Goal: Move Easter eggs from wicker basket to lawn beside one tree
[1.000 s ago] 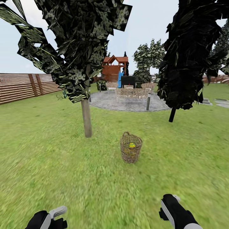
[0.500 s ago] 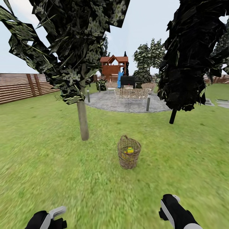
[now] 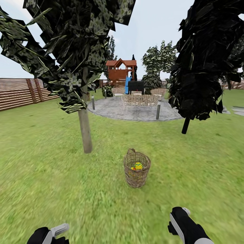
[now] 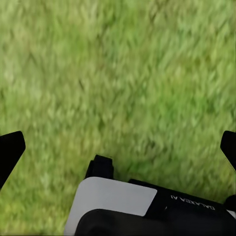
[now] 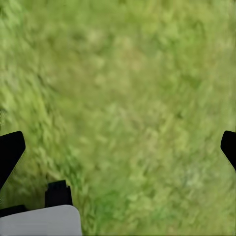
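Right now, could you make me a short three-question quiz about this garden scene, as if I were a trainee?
1. True or false: the wicker basket stands on the paved patio.
2. Which is nearer the basket: A) the pale-trunked tree, B) the dark-trunked tree?
3. Fill in: in the wrist views, both sets of fingers are spread ____ over bare lawn.

Key: 1 false, it stands on the lawn, a yellow egg showing inside; 2 A; 3 open.

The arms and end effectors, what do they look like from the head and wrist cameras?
Left end effector is black with a light grey finger. Right end effector has a glossy black shell with a white-grey strip. In the left wrist view, black fingertips flank a white-and-black housing with small mirrored lettering.
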